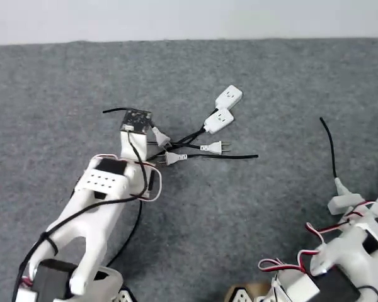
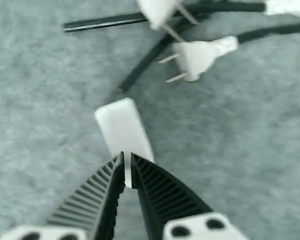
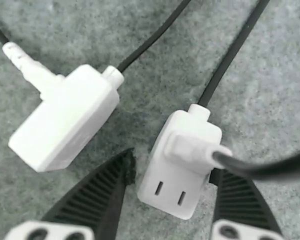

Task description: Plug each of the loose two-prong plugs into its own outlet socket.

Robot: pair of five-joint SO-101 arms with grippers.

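A: So, the left end effector (image 2: 126, 167)?
B: Pinched shut above a white block (image 2: 121, 125); a loose plug (image 2: 197, 55) lies on the counter (image 2: 250, 150) just beyond.
A: And the right end effector (image 3: 172, 167)?
B: Spread wide, one finger on either side of a socket (image 3: 157, 177).

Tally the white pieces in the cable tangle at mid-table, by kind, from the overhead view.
Outlet sockets: 2
Plugs: 3
Total: 5
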